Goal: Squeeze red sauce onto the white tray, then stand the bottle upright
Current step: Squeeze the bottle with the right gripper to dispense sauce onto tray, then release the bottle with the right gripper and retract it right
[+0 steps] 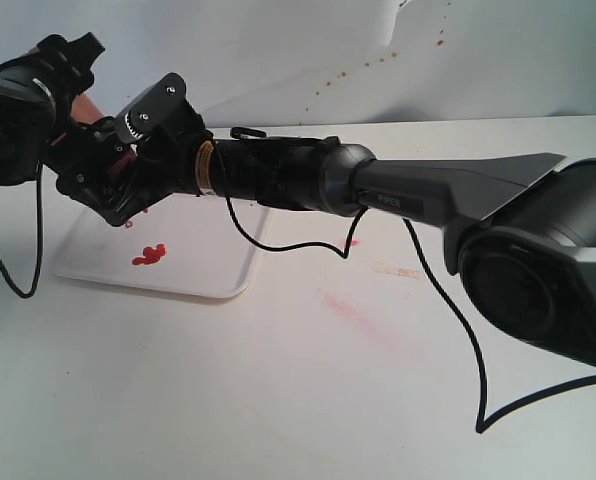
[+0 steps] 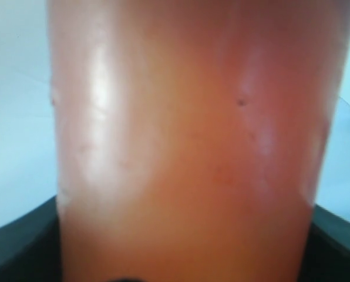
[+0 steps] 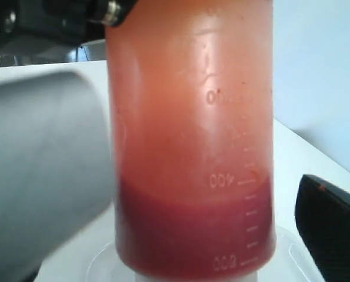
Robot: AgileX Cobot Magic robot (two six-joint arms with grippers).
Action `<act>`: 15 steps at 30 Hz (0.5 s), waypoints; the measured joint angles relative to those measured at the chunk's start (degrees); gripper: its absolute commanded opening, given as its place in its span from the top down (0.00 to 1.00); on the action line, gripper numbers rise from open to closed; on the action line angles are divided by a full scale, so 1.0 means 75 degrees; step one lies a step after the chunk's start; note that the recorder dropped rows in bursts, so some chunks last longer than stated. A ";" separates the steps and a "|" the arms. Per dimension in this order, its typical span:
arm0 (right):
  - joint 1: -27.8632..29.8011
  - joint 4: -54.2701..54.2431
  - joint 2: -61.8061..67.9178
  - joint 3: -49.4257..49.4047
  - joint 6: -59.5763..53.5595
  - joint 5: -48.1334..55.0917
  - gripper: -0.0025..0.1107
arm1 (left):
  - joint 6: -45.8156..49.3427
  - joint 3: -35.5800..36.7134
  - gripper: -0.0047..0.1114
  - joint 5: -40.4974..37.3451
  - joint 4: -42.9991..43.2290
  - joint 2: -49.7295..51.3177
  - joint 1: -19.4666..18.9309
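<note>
Right wrist view shows the bottle (image 3: 192,117) close in front of the lens, with the red sauce (image 3: 192,226) pooled dark at the end that meets a pale collar. I take that as nozzle-down, so I judge the squeeze is the step in hand. The right gripper (image 3: 192,241) has a grey finger on one side of the bottle and a black one on the other. I cannot tell whether it presses or only brackets.

In the left wrist view the orange wall fills the frame. The left gripper (image 2: 178,255) hugs it at both edges, so I read it as clamped on the bottle.

In the exterior view both arms meet above the far left part of the white tray (image 1: 213,262), hiding nearly all of the bottle. A glossy blob and a small drop already lie on the tray.

To do this well I would hold the nozzle over the tray's middle and press slowly. I would let the pressure off fully before tilting. The table (image 1: 308,400) already carries pink smears, so a late drip is the risk. Then I would turn the bottle base-down, seat it flat, and only then let go.
</note>
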State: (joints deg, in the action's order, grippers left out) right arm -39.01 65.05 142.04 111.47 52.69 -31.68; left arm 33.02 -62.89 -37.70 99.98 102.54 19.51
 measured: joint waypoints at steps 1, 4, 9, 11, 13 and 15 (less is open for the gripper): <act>0.0001 0.0000 0.0000 0.0000 0.0035 0.0031 0.05 | 0.0000 0.0000 0.96 0.0000 0.0014 0.0000 0.0000; -0.0015 -0.0010 0.0000 0.0000 0.0082 0.0112 0.05 | 0.0000 0.0000 0.96 0.0000 0.0033 0.0000 0.0000; -0.0032 0.0056 0.0000 0.0000 0.0173 0.0173 0.05 | 0.0000 0.0000 0.96 0.0000 0.0033 0.0000 0.0000; -0.0032 0.0330 -0.0035 0.0000 0.0391 0.0256 0.05 | 0.0000 0.0000 0.96 0.0000 0.0033 0.0000 0.0000; -0.0032 0.0798 -0.0127 0.0000 0.0838 0.0373 0.05 | 0.0000 0.0000 0.96 0.0000 0.0033 0.0000 0.0000; -0.0032 0.1607 -0.0262 0.0000 0.1499 0.0536 0.05 | 0.0000 0.0000 0.96 0.0052 0.0033 0.0000 0.0000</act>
State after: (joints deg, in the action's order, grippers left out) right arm -39.25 77.11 140.07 111.47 63.93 -27.66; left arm 33.02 -62.89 -37.31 100.22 102.54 19.51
